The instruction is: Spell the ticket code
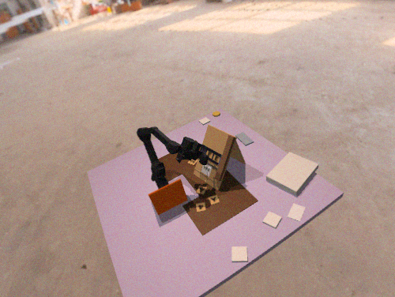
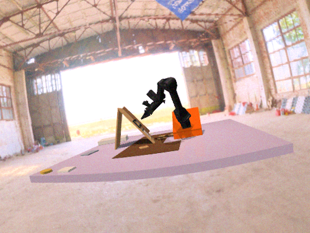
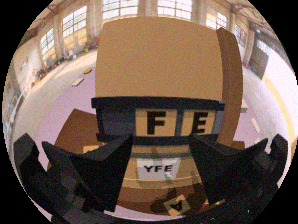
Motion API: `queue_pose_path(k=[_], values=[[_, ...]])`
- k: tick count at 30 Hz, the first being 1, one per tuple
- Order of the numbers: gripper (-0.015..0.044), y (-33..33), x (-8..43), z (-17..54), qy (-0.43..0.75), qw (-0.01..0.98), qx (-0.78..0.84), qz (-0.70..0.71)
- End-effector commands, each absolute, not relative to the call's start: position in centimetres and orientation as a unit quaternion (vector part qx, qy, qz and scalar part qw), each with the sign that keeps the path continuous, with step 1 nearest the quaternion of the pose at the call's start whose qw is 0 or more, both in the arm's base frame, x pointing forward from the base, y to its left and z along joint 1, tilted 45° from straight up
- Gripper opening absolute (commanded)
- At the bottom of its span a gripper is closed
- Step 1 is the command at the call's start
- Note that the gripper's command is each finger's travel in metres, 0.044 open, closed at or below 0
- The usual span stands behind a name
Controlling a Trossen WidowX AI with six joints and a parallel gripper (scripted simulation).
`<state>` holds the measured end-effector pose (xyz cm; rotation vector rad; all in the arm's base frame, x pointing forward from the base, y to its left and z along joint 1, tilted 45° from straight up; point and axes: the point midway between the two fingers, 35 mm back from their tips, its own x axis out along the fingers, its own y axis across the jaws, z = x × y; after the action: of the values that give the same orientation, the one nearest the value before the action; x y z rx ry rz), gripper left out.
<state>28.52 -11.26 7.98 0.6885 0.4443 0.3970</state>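
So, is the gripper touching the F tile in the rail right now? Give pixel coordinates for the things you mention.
Apart. The exterior view shows the gripper's fingertips [image 2: 142, 118] hanging in the air, with a gap between them and the slanted board [image 2: 133, 119] [image 3: 160, 60] carrying the tile.

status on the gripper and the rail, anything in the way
Gripper open, holding nothing. Rail reads F, E; left slot unfilled, ticket says YFE. No obstruction seen at the left slot.
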Motion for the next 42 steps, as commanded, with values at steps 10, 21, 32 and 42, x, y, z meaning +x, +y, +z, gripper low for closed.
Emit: queue_pose_path(k=[10,21,32,42], values=[[0.0,-11.3,28.5,8.0,0.215,0.898,0.333,0.192],[0.0,-11.4,28.9,7.8,0.229,0.896,0.331,0.189],[0.0,-10.5,31.2,8.8,0.425,0.832,0.276,0.226],[0.0,-8.7,30.4,11.7,0.506,0.772,0.245,0.296]])
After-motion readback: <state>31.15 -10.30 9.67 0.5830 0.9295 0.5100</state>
